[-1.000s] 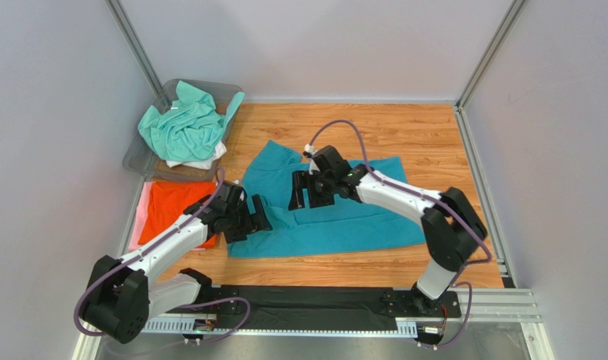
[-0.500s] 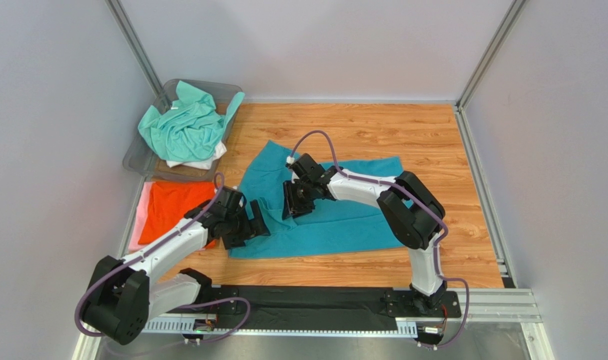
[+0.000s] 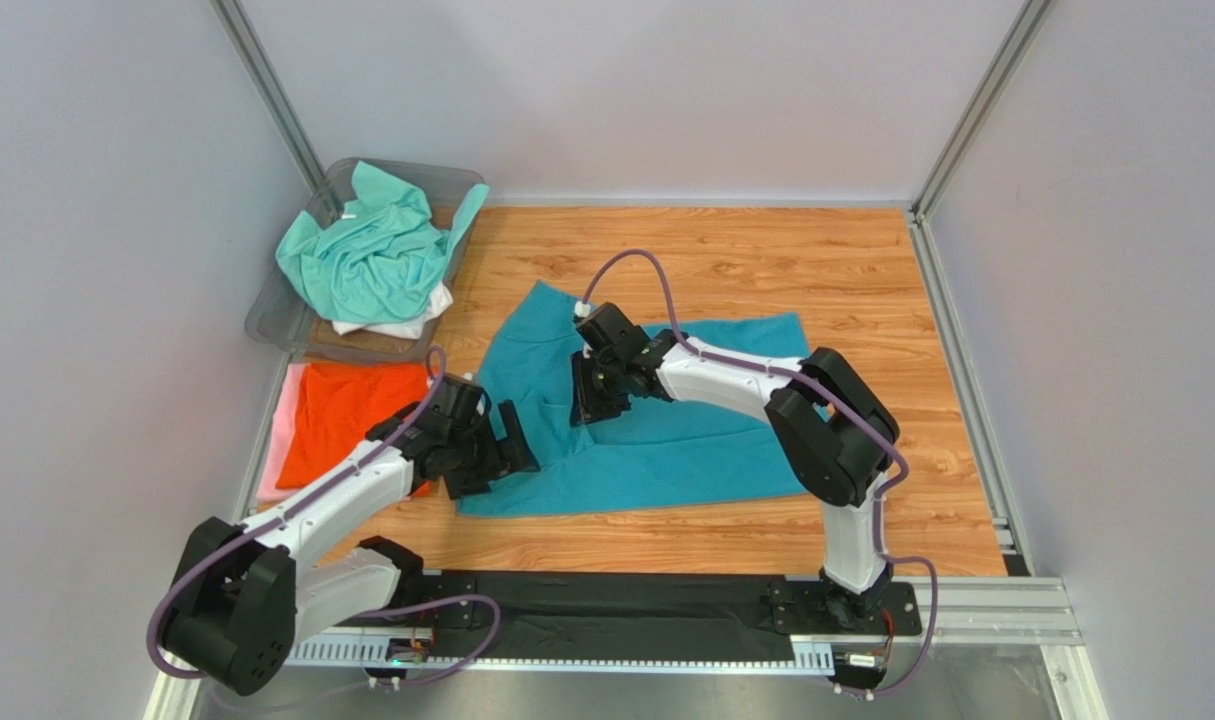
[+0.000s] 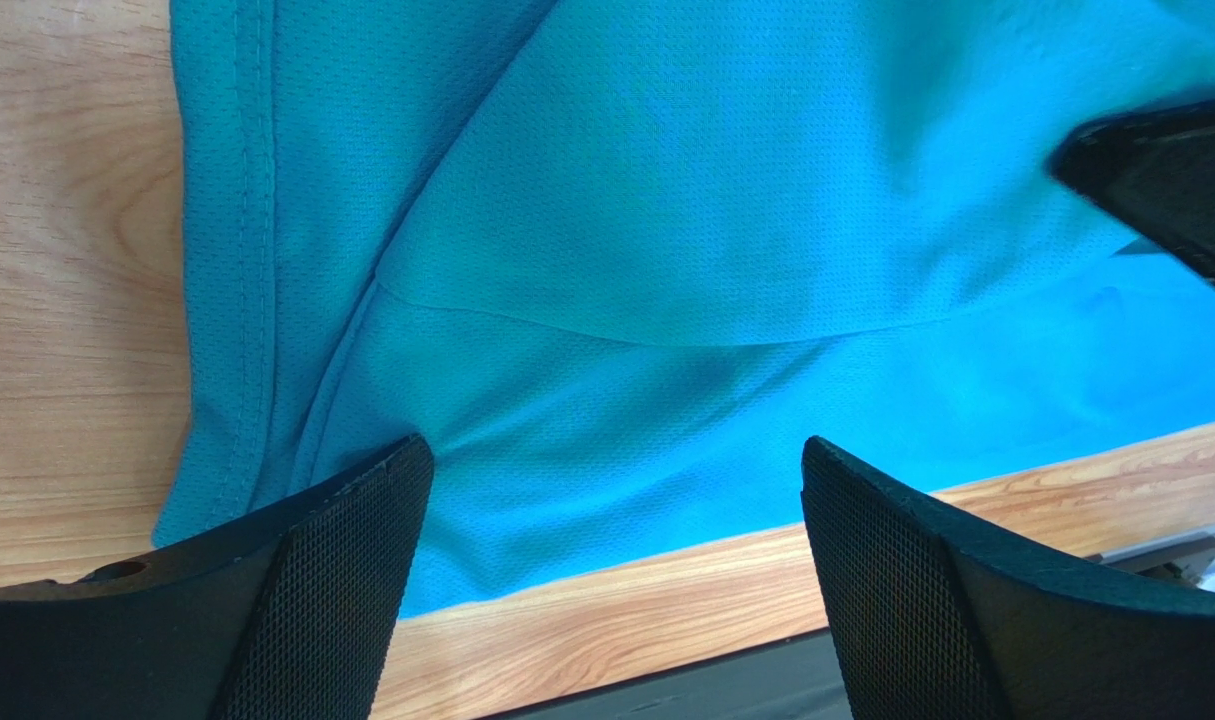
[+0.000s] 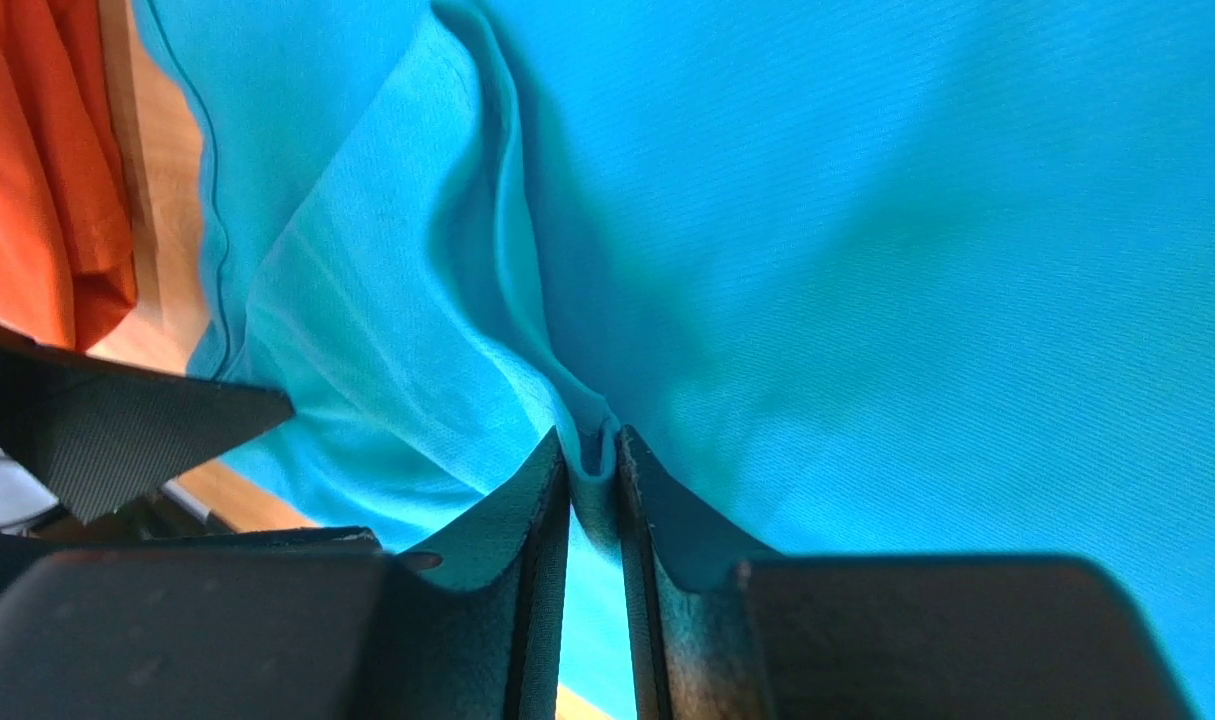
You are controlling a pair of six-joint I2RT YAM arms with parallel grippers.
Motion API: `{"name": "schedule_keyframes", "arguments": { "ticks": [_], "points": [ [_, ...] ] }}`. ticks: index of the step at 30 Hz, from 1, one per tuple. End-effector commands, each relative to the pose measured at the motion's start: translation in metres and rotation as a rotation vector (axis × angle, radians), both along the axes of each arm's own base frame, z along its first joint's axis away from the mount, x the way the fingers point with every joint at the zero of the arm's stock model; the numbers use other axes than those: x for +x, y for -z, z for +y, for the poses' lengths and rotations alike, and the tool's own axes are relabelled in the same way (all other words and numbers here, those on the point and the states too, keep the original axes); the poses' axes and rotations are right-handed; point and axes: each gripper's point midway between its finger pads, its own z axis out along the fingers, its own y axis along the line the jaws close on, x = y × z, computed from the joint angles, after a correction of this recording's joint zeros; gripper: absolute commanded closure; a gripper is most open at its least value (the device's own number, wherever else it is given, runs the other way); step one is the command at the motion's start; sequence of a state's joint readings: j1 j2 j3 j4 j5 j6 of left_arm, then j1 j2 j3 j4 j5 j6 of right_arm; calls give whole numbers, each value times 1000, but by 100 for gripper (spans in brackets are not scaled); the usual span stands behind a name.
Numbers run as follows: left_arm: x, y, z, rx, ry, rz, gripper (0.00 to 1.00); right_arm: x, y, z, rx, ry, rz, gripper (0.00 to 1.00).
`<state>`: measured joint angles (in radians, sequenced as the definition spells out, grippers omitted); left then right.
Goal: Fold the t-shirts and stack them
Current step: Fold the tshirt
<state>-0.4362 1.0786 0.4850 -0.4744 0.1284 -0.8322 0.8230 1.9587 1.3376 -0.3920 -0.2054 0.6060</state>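
The teal-blue t-shirt (image 3: 688, 450) lies spread on the wooden table, partly folded. My right gripper (image 3: 588, 408) presses down on its left middle and is shut on a raised pinch of the teal cloth (image 5: 594, 450). My left gripper (image 3: 505, 450) hovers at the shirt's near left corner with its jaws wide open and nothing between them (image 4: 613, 450). In the left wrist view the teal shirt (image 4: 688, 195) shows its hem and a soft crease. The orange t-shirt (image 3: 343, 405) lies folded on a pale pink one (image 3: 283, 428) at the left.
A clear grey bin (image 3: 418, 173) at the back left holds a crumpled mint-green shirt (image 3: 365, 248) over a white one (image 3: 410, 320). Metal frame posts and grey walls close in the table. A black rail (image 3: 613, 608) runs along the near edge.
My right gripper moved left over the teal shirt, came down and closed on a pinch of cloth. The left arm shifted only slightly and stayed open.
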Motion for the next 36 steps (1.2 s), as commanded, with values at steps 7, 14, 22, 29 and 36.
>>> {"name": "schedule_keyframes", "arguments": {
  "ticks": [7, 14, 22, 29, 36],
  "points": [
    [-24, 20, 15, 57, -13, 90, 0, 24, -23, -14, -74, 108, -137, 72],
    [-19, 10, 12, 40, -8, 56, 0, 49, -37, -62, -285, 269, -278, 64],
    [1, -32, 0, -16, 23, -57, 0, 61, -102, -127, -394, 438, -465, 35],
    [42, -98, -11, -27, 42, -220, 0, 52, -138, -196, -333, 570, -493, 0],
    [114, -135, -8, 107, -29, -271, 0, 52, -154, -272, -252, 697, -508, 0]
  ]
}}
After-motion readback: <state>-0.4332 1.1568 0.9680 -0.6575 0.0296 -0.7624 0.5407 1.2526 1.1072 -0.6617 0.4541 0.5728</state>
